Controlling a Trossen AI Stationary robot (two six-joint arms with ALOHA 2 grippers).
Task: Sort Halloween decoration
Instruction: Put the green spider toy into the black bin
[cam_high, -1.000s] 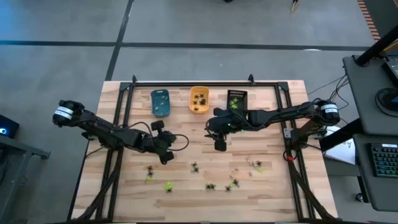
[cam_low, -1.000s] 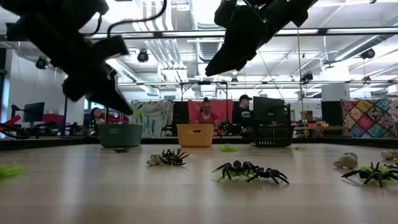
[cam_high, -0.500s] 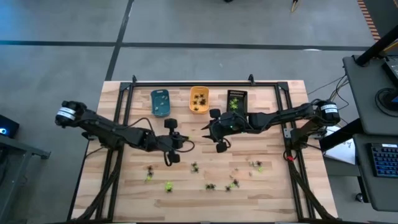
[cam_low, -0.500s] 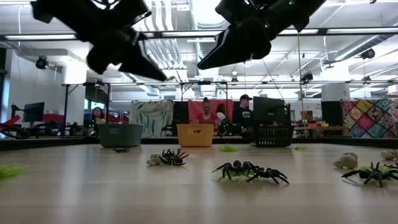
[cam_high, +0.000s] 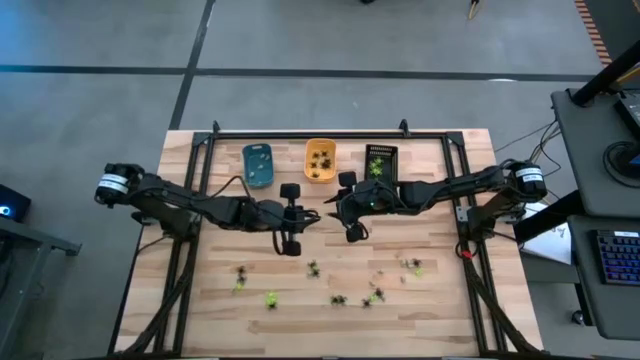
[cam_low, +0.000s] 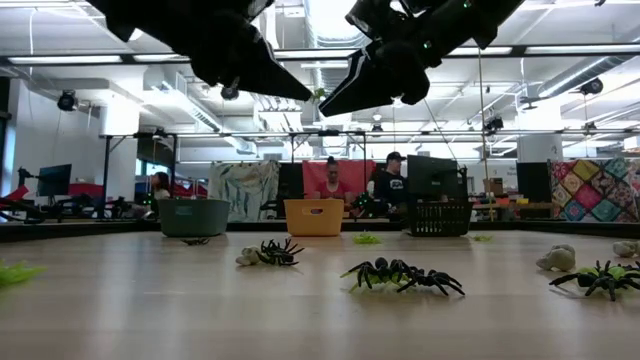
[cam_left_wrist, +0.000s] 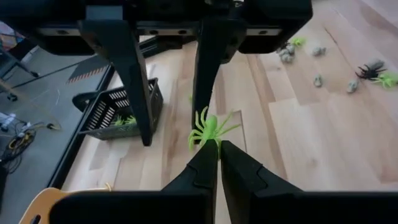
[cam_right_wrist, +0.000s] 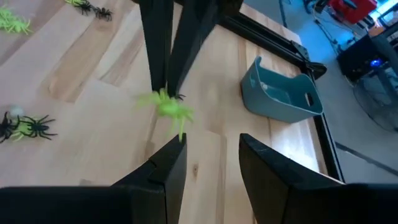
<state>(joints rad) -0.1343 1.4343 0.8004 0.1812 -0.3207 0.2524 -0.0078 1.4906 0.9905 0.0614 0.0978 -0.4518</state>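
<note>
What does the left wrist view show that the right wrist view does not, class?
Only the left wrist view shows the black basket and the orange tray's corner. Only the right wrist view shows the blue tray. Both share the left gripper shut on the green spider, the other arm's fingers and loose spiders on the table.

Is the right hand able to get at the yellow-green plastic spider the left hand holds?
Probably yes: the yellow-green plastic spider hangs at the tips of the shut left hand, just ahead of the open right hand, nothing between them.
</note>
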